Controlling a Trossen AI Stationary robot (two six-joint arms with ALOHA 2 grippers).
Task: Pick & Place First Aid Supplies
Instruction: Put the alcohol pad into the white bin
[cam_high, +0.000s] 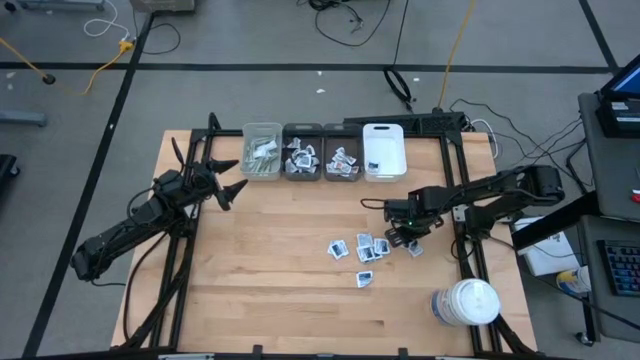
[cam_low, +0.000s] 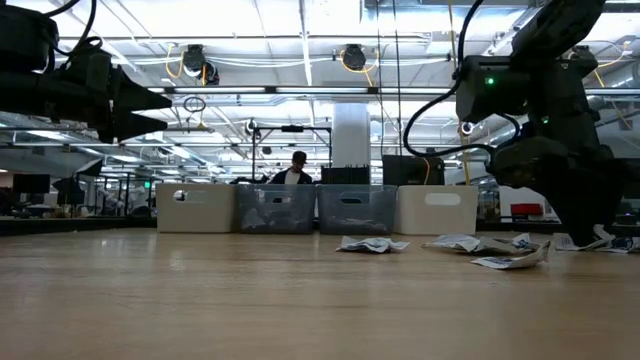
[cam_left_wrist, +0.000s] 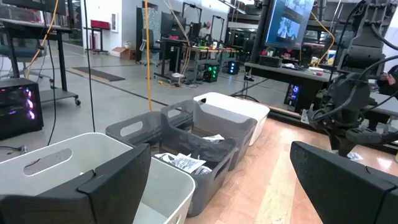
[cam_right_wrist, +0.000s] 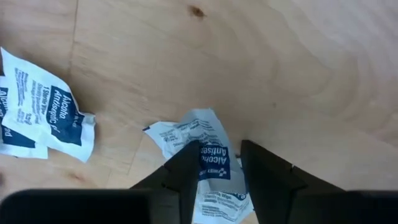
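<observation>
The worktop (cam_high: 300, 290) carries four bins (cam_high: 323, 153) at its far edge, well beyond the right pincer (cam_right_wrist: 219, 167). The jar (cam_high: 465, 303) stands nearer than that pincer, apart from it. The left pincer (cam_high: 228, 178) is held spread above the worktop beside the leftmost bin. The right pincer is lowered onto a crumpled sachet (cam_right_wrist: 208, 163), its fingers (cam_right_wrist: 186, 171) nearly pressed together on the paper. More sachets (cam_high: 362, 250) are scattered just beside it. The sachet is judged very light, thin and soft; it should be pinched at a raised crease.
</observation>
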